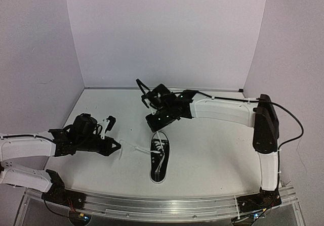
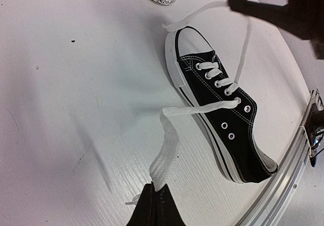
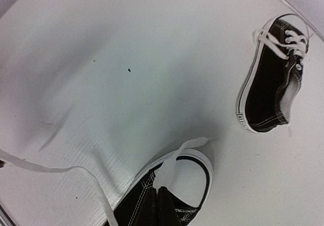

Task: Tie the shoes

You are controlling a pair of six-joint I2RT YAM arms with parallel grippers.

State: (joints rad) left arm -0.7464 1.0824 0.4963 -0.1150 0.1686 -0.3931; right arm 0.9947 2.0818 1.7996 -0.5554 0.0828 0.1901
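One black shoe (image 1: 159,161) lies mid-table with its white toe cap (image 2: 191,40) toward the far wall and its laces untied. My left gripper (image 1: 119,146) is shut on the end of the lace (image 2: 169,141) that runs out to the shoe's left. My right gripper (image 1: 156,129), just beyond the toe, is shut on the other lace (image 3: 178,163) above the toe cap (image 3: 190,181). In the wrist views the left gripper (image 2: 157,189) and the right gripper (image 3: 163,189) each pinch a flat white lace. The second shoe (image 3: 271,79) lies further back with loosely laced eyelets.
An aluminium rail (image 1: 167,206) runs along the near table edge, close to the shoe's heel (image 2: 263,165). White walls enclose the back and sides. The right arm's forearm (image 1: 223,109) stretches across the right half of the table.
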